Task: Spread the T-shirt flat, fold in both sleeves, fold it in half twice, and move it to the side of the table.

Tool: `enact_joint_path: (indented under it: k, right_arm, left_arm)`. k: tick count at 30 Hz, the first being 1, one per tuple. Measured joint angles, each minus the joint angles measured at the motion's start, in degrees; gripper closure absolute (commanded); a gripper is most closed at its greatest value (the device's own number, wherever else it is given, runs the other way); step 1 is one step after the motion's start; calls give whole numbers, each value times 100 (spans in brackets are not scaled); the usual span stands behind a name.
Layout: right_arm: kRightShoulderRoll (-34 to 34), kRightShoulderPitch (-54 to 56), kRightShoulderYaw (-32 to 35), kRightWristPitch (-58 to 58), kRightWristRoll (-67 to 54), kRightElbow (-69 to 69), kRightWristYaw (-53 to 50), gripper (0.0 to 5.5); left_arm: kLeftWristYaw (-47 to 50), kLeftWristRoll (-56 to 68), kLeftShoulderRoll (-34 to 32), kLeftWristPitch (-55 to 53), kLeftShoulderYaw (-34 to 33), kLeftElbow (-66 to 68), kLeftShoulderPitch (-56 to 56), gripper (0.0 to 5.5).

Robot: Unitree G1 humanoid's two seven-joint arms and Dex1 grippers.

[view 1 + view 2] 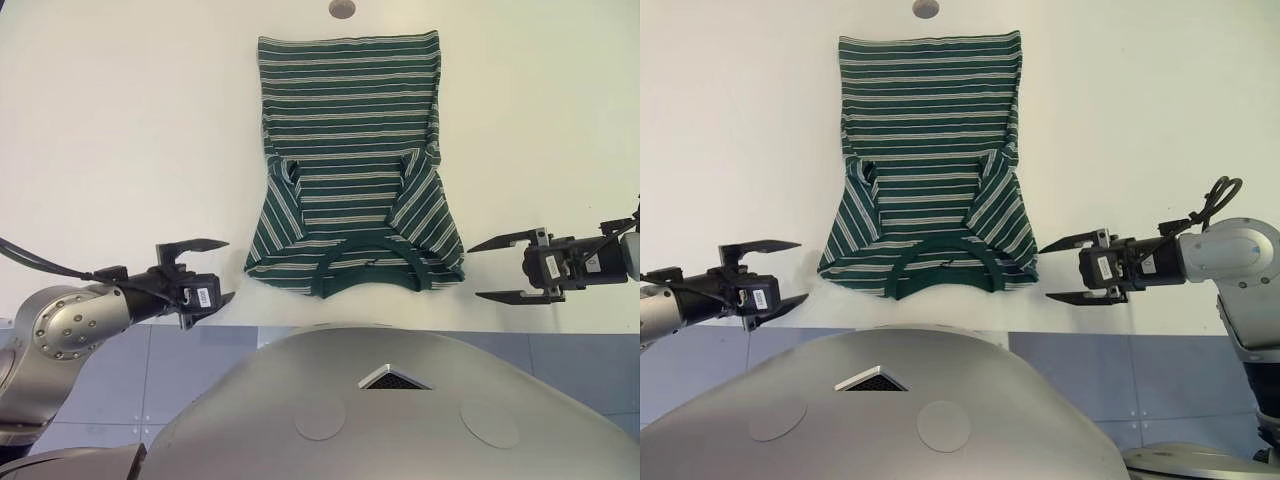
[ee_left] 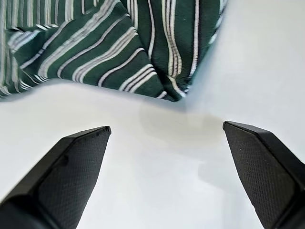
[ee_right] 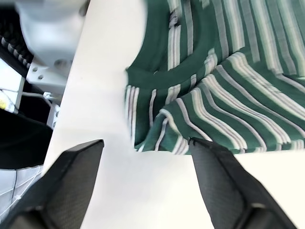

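Left eye view: The shirt lies flat on the table, collar toward me and close to the near edge, hem on the far side. Both sleeves are folded in over the body. My left gripper hovers near the shirt's near left corner, fingers apart, holding nothing. My right gripper sits just beside the near right corner, fingers apart, also holding nothing. Bare tabletop extends to both sides of the shirt.

Right eye view: Both grippers are level with the collar edge.

Left wrist view: My fingers are spread over bare table. The shirt corner lies ahead, apart from both.

Right wrist view: One finger reaches the shirt's edge, but I cannot tell whether it touches. The table's near edge runs beside the other.
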State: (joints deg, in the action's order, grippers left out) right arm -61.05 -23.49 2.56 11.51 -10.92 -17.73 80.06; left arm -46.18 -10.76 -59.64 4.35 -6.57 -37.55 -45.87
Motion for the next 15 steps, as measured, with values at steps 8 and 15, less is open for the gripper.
enact_joint_path:
  k: [8, 15]
  right_arm:
    - [382, 496, -665, 905, 683, 674, -518, 232]
    - [408, 793, -985, 953, 702, 867, -680, 372]
  left_arm:
    - [-9, -137, 209, 362, 410, 253, 419, 215]
    - [-196, -112, 241, 384, 836, 310, 599, 354]
